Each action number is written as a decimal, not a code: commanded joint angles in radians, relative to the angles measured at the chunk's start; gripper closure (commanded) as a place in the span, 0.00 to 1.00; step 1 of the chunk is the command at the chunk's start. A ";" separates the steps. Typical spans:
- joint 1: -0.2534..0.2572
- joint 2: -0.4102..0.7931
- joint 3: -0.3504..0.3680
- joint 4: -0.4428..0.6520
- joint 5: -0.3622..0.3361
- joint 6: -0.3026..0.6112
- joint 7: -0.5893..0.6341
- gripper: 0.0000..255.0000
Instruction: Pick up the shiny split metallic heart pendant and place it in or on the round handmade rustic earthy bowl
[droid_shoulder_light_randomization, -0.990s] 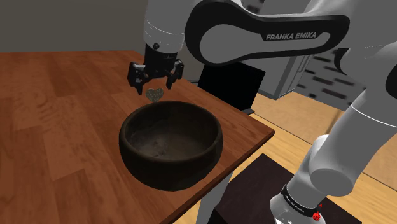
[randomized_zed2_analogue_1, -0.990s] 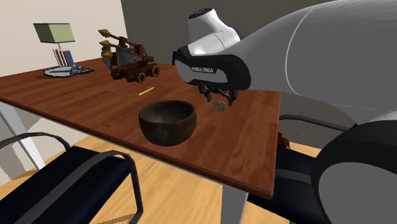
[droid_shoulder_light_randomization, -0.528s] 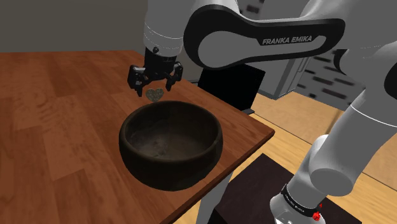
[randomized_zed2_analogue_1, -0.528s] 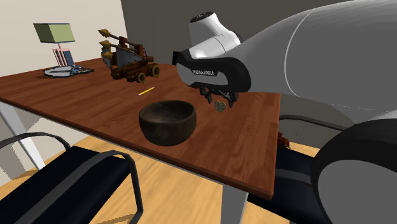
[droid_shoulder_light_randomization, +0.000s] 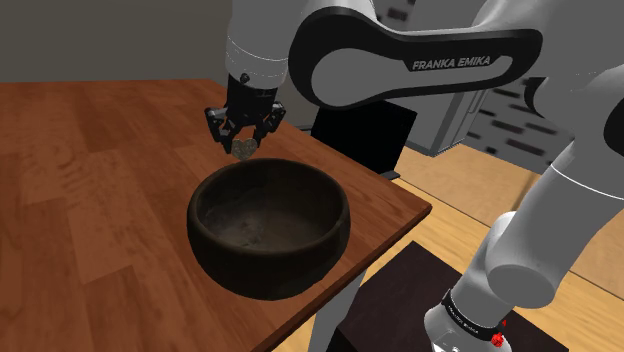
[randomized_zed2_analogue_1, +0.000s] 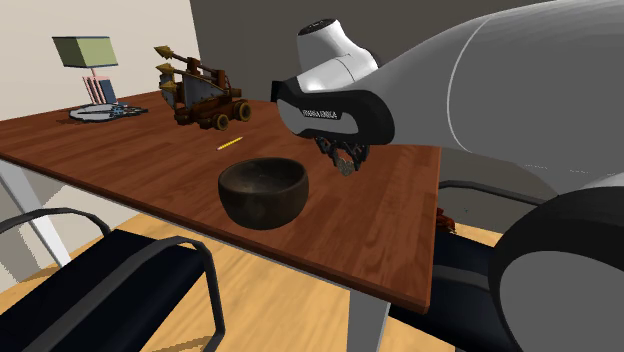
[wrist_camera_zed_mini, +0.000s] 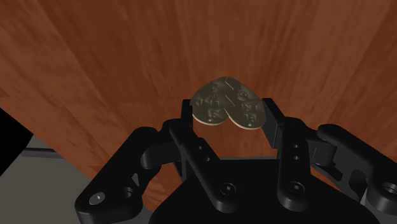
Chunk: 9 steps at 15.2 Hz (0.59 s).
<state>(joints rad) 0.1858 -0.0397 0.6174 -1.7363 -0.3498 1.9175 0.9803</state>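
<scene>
Shoulder view: we look down from beside the stand, close over the bowl at the table corner. Second exterior view: we sit lower and farther back, facing the table's long edge. Both share bowl and table. Wrist view: we face the table closely, along the gripper.

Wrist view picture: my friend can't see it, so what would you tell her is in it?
A dull metallic heart pendant, split down its middle, is clasped between two black fingers, one on each side. Behind it is a reddish-brown wooden table, with the table's edge showing in one corner.
</scene>
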 joint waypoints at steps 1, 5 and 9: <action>0.000 0.000 0.000 0.000 0.000 0.000 0.000 1.00; 0.000 0.001 0.000 0.014 0.001 -0.013 -0.004 1.00; 0.003 0.011 0.004 0.076 0.000 -0.066 -0.017 1.00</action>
<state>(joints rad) 0.1882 -0.0295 0.6207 -1.6722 -0.3508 1.8627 0.9667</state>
